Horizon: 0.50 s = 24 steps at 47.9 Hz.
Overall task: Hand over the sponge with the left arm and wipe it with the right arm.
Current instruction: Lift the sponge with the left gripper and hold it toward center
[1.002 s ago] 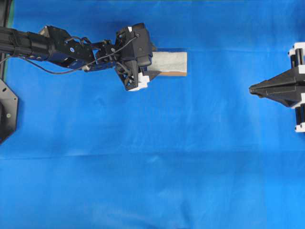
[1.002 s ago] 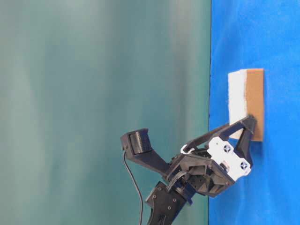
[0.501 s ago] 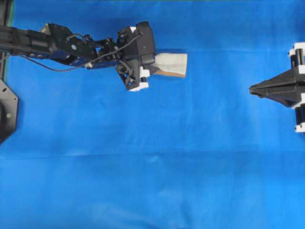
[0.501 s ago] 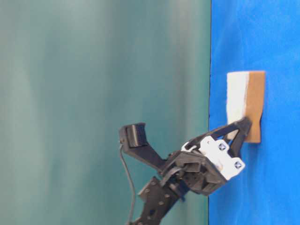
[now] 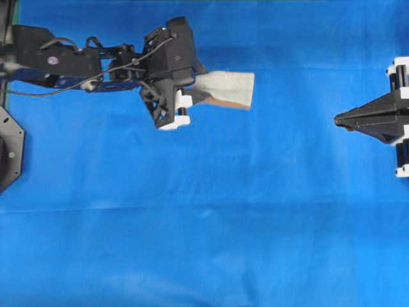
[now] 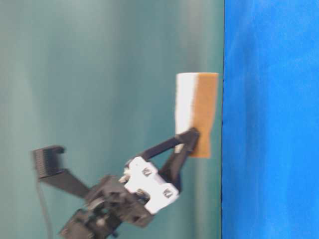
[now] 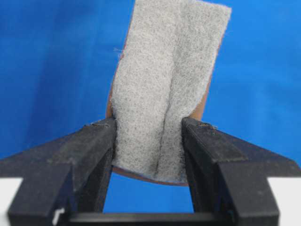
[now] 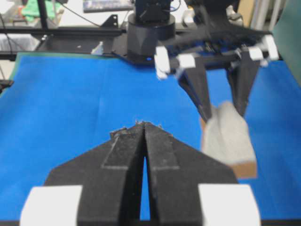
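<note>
1. Now the sponge (image 5: 229, 89) sits between the fingers of the left gripper (image 5: 199, 93), pinched at its near end so hard that the grey felt folds into a crease along the middle; its far end sticks out free beyond the fingertips (image 7: 101, 136).
2. From the table-level view we judge that the sponge (image 6: 196, 113) hangs in the air, apart from the blue cloth (image 5: 204, 243), with its orange-brown layer facing the cloth.
3. Well apart from the holding hand, on the opposite side, the right gripper (image 5: 339, 119) waits high with its two fingers pressed together and nothing between them.
4. For the step in hand, we think the left arm should carry the sponge toward the right gripper and keep the free end level and pointing at it, so that the right fingers can take this free part without touching the left ones.
5. We cannot see how deep the fingers bite on the underside, and the right wrist view shows the left arm only blurred.
</note>
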Available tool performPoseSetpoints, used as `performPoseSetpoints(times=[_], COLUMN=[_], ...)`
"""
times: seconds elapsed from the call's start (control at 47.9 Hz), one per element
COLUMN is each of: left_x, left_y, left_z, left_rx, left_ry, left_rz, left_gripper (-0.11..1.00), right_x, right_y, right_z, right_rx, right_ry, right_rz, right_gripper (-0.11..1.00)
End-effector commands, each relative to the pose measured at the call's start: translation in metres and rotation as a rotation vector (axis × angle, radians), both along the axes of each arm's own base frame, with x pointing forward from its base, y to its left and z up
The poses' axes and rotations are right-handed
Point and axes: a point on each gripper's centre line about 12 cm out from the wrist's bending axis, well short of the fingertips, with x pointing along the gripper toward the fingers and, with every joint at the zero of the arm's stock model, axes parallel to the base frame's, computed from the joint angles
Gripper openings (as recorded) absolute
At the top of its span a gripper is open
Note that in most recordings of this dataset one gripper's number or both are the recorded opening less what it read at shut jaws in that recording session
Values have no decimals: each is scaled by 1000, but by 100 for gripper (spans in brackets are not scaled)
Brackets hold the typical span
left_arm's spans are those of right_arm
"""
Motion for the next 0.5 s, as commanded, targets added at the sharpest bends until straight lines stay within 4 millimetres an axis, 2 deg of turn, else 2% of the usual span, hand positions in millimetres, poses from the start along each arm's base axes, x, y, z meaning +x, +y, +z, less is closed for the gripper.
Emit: performPoseSetpoints(times=[0.0,0.188,0.48], left_x=[0,2,2], left_y=[-16,-45,-47], left_z=[21,25,25], left_rx=[-13,-84,-99], left_ry=[-54,-71,-71], left_rz=[-27,-56,-51], left_gripper=[40,39,39], right_x=[2,3,13], right_y=[-3,-6,-7], right_z=[9,8,3], right_rx=[-2,-2,8], right_ry=[-25,-20,20], right_rz=[-14,-28,-31], right_gripper=[0,0,0])
